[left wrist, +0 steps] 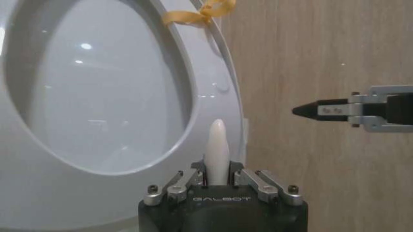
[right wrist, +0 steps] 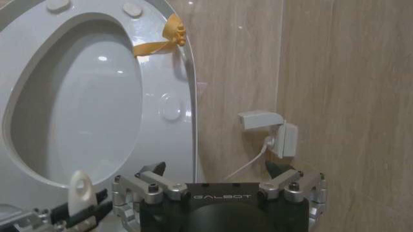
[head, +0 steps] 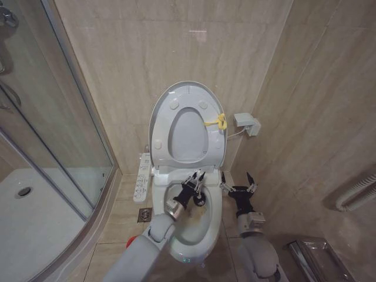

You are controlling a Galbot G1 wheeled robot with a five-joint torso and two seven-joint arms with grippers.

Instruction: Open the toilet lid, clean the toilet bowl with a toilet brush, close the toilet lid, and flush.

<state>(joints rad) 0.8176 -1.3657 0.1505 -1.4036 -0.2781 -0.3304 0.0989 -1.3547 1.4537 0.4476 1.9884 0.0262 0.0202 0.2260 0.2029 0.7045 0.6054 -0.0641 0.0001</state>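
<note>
Head view shows the left end effector over the toilet bowl, closed tight on the toilet brush. The brush's white handle sticks up through the fingers and its dark head points down into the bowl, so the bowl lies straight below it. The toilet lid stands up against the wall behind. The right end effector waits spread wide just beside the bowl's right rim.

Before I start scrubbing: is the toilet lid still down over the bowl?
No, the toilet lid stands raised against the wall, with the seat up too.
</note>
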